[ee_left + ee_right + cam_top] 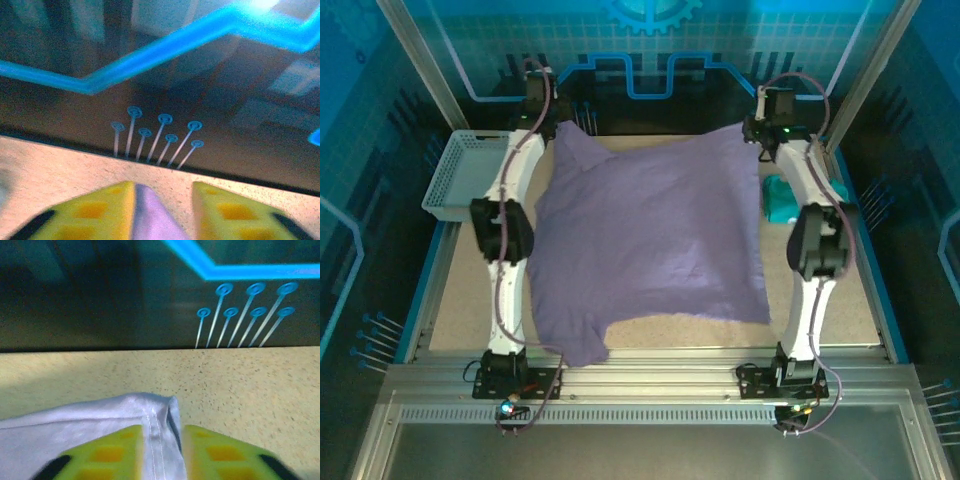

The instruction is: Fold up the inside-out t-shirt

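The lavender inside-out t-shirt [650, 240] lies spread over the middle of the table, one sleeve hanging over the near edge. My left gripper [545, 125] is at its far left corner. In the left wrist view, the left gripper [162, 189] stands open; a point of shirt cloth [150, 215] rests against the left finger, with bare table beside the right one. My right gripper [760, 130] is at the far right corner. In the right wrist view, the right gripper [162, 432] has its jaws parted, and the stitched hem [160, 440] lies loosely between them.
A grey mesh basket [460, 175] stands at the far left, beside the left arm. A teal garment [780, 200] lies at the right, partly behind the right arm. The dark back wall [100, 300] rises just past the table's far edge, close ahead of both grippers.
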You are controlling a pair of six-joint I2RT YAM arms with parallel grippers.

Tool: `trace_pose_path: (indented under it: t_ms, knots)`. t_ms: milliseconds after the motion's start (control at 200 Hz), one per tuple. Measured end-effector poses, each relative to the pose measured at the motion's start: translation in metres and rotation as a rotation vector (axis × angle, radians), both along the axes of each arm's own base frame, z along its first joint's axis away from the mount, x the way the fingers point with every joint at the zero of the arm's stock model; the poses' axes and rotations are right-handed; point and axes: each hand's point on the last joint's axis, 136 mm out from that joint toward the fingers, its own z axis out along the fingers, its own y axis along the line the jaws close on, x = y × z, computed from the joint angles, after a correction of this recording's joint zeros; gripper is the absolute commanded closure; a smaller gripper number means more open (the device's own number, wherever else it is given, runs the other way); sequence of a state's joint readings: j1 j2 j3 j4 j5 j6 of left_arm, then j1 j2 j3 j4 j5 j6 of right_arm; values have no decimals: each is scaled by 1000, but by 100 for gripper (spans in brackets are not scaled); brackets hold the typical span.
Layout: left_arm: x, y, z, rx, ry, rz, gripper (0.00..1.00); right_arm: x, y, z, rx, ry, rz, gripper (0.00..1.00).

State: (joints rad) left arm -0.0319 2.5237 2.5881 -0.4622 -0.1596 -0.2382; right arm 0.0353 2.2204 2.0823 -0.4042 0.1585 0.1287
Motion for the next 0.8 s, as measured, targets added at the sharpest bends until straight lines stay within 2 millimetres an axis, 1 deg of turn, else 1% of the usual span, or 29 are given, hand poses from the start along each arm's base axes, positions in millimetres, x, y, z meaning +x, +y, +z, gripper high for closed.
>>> trace_pose_path:
  t_ms: [40, 85, 125, 140, 190, 220, 245, 290, 325, 360, 365, 440, 495, 530, 535, 560, 580, 630, 665, 705, 735, 800]
  knots:
    - [8, -2, -18, -28, 21, -4, 50, 10, 4, -19, -11, 34, -3, 63]
    - [7, -4, -38, -53, 66, -10, 48, 11, 7, -36, -21, 74, -5, 61]
    - [2, -7, -54, -74, 117, -16, 46, 4, 11, -48, -33, 121, -3, 59]
    - [0, -8, -58, -81, 128, -16, 45, 1, 13, -52, -35, 134, 0, 59]
    - [-12, -11, -68, -113, 175, -17, 43, -9, 19, -54, -39, 159, 12, 58]
    - [-25, -13, -74, -134, 208, -14, 41, -18, 23, -55, -36, 174, 20, 56]
    - [-36, -14, -76, -152, 225, -13, 41, -30, 28, -56, -27, 196, 31, 53]
    - [-66, -18, -78, -193, 268, -9, 41, -52, 35, -56, -12, 228, 51, 51]
    - [-88, -19, -75, -222, 283, -2, 41, -73, 42, -54, 0, 250, 63, 50]
    - [-112, -21, -67, -260, 279, 4, 40, -95, 50, -53, 9, 269, 75, 50]
    - [-114, -22, -66, -265, 278, 5, 40, -100, 52, -52, 12, 274, 78, 50]
    - [-164, -29, -40, -357, 216, 7, 40, -151, 72, -51, 35, 314, 109, 50]
    - [-196, -37, -26, -411, 171, -7, 39, -191, 86, -57, 66, 351, 137, 50]
    - [-213, -44, -20, -436, 156, -23, 39, -211, 90, -63, 86, 377, 139, 50]
    - [-217, -46, -19, -441, 153, -30, 39, -217, 90, -65, 91, 386, 135, 50]
    - [-228, -51, -18, -456, 146, -43, 38, -232, 90, -70, 106, 407, 132, 50]
    - [-237, -57, -17, -460, 144, -60, 38, -246, 85, -77, 117, 432, 111, 50]
    - [-260, -67, -26, -466, 167, -86, 38, -275, 72, -94, 131, 492, 59, 49]
    - [-277, -73, -38, -468, 199, -103, 38, -296, 58, -106, 135, 540, 4, 49]
    - [-296, -79, -52, -471, 239, -119, 37, -316, 44, -118, 134, 584, -55, 49]
    - [-311, -80, -65, -470, 277, -119, 37, -331, 34, -126, 134, 621, -99, 49]
    - [-338, -78, -88, -469, 349, -108, 37, -356, 17, -139, 135, 682, -179, 49]
